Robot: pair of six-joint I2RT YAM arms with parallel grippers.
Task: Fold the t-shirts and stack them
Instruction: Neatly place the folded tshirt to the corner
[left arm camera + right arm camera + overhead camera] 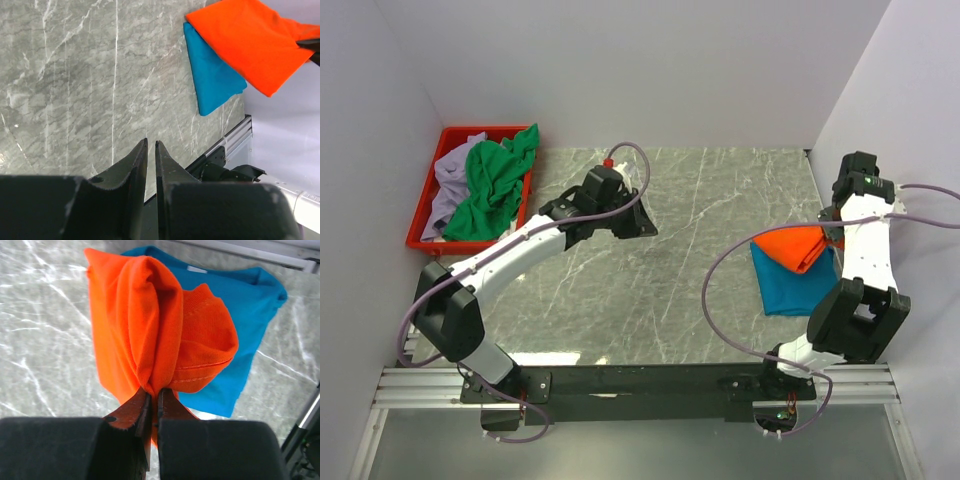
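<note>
My right gripper (154,391) is shut on a bunched edge of the folded bright orange t-shirt (155,325), which hangs over the folded teal blue t-shirt (240,315) on the marble table. Both shirts show at the right of the top view, orange (796,247) over teal (793,284), and in the left wrist view, orange (250,40) and teal (212,75). My left gripper (151,145) is shut and empty above the table's middle (638,222). The green t-shirt (495,185) and the pale lavender t-shirt (448,180) lie crumpled in the red tray (424,205).
The red tray stands at the back left against the white wall. White walls close in the left, back and right sides. A metal rail (640,385) runs along the near edge. Cables loop over both arms.
</note>
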